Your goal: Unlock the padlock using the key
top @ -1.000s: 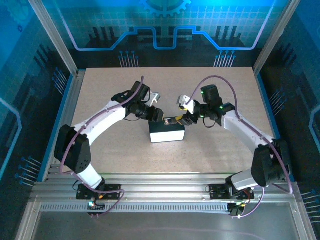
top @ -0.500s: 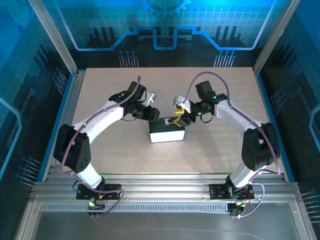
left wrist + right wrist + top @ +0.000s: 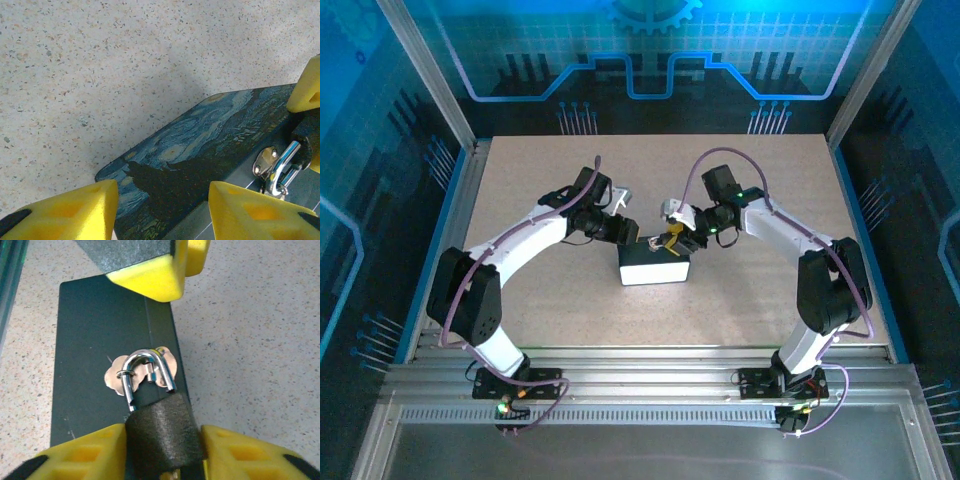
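The black padlock [image 3: 162, 432] has a silver shackle [image 3: 145, 365] hooked through the hasp [image 3: 114, 379] of the dark blue tin [image 3: 200, 150]. My right gripper [image 3: 162, 450] is shut on the padlock's body. The shackle's right leg ends just clear of the body. A sliver of yellow, apparently the key [image 3: 171, 475], shows at the padlock's bottom end. My left gripper [image 3: 161, 200] is open over the tin's painted lid, with nothing between its fingers. From above, the left gripper [image 3: 632, 235] and the right gripper [image 3: 674, 238] meet over the tin [image 3: 655, 268].
The tin lies mid-table on the speckled tabletop [image 3: 750, 300]. Metal frame posts and blue panels wall in the sides and back. In the right wrist view, a yellow finger [image 3: 150, 275] of the left gripper hangs just beyond the hasp.
The right arm's wrist and elbow have swung back and leftward, shifting the right gripper slightly left with the padlock. The left gripper has drawn back a little.
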`<state>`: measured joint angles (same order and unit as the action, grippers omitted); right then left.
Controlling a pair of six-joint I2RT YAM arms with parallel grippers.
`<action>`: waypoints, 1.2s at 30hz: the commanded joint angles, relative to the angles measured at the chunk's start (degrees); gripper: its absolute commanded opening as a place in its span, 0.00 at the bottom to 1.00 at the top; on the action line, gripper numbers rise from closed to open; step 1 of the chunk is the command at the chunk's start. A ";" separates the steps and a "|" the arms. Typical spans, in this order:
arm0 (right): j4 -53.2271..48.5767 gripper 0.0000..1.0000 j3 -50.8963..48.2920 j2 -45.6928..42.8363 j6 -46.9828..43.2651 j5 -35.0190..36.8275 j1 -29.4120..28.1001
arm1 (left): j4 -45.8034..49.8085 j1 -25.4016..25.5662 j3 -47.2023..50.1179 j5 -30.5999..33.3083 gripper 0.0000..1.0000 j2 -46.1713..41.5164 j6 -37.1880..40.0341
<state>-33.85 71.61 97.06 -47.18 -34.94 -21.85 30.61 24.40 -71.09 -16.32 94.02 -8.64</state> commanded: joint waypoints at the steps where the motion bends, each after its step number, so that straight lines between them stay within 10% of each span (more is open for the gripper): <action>1: -0.99 0.32 0.36 -0.70 0.36 1.01 -0.83 | -0.55 -1.06 0.87 -0.81 0.51 -0.12 0.29; 22: 11.79 0.02 -7.22 -12.60 6.46 7.71 -4.51 | -1.81 -1.84 -2.03 -1.67 0.50 3.60 -3.55; 36: 12.01 0.00 -9.03 -15.48 8.72 16.73 -5.25 | -5.64 1.17 -2.56 -3.21 0.52 -2.80 5.08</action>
<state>-24.99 62.59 82.11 -39.64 -18.50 -27.05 26.92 25.15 -73.73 -18.26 93.91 -6.35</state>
